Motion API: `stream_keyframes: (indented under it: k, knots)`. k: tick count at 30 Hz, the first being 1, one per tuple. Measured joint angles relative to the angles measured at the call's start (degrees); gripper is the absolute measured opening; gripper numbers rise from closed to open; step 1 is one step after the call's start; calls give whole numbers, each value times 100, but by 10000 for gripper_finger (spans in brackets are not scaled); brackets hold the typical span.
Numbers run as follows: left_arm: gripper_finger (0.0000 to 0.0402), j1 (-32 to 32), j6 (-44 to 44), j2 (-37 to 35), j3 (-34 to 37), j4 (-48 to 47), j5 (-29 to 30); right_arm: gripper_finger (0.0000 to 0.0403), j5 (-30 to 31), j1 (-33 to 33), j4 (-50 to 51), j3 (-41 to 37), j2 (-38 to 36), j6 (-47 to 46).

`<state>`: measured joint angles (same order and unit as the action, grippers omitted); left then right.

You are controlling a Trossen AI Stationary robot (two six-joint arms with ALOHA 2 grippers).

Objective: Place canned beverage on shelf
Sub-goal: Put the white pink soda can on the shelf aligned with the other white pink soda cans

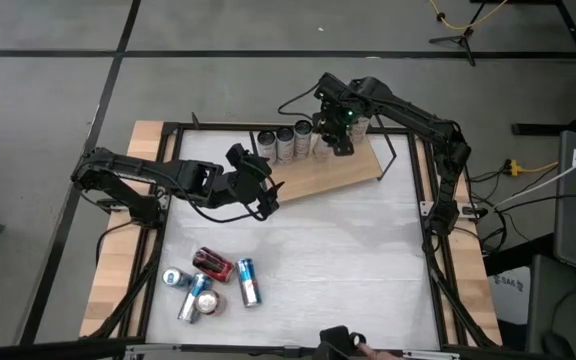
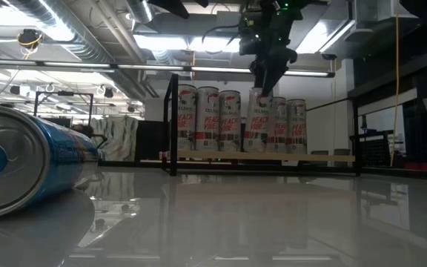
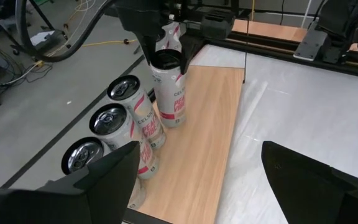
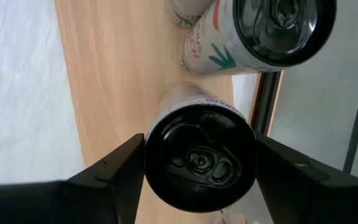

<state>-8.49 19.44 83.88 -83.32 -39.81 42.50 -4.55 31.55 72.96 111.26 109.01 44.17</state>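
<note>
The shelf (image 1: pixel 338 172) is a light wooden board with a thin black wire frame, lying at the table's far side. Three white canned beverages (image 1: pixel 285 142) stand in a row on its left part, and two more stand farther right. My right gripper (image 1: pixel 336 132) is over the shelf, shut on one more white can (image 4: pixel 199 158) with a black top. My left gripper (image 1: pixel 266 196) hovers open off the shelf's near left end, holding nothing, and looks along the board (image 3: pixel 197 137) at the cans. My right gripper pinches the can's upper wall, just under the rim (image 4: pixel 149 163), between its two fingers, one on each side. The fingers come from above, pointing steeply down. The can stands about upright with its base (image 3: pixel 178 122) at the shelf board, to the right of the row.
Several loose cans (image 1: pixel 213 283), blue, red and silver, lie on the white tabletop near the left front; one blue can (image 2: pixel 21 170) lies close to the low camera. The shelf's black wire posts (image 2: pixel 173 122) rise at its ends. A black frame (image 1: pixel 430 215) borders the tabletop.
</note>
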Motion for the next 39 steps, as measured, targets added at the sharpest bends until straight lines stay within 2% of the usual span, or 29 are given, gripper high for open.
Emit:
stream_keyframes:
  k: [6, 13, 39]
  knots:
    - [329, 2, 142, 0, 0, 1, 2, 253, 267, 0, -30, 0, 0, 160]
    - [329, 2, 219, 0, 1, 2, 2, 253, 265, 0, -174, 2, 0, 408]
    - [329, 0, 457, 0, 1, 2, 0, 253, 391, -2, -120, 4, 0, 415]
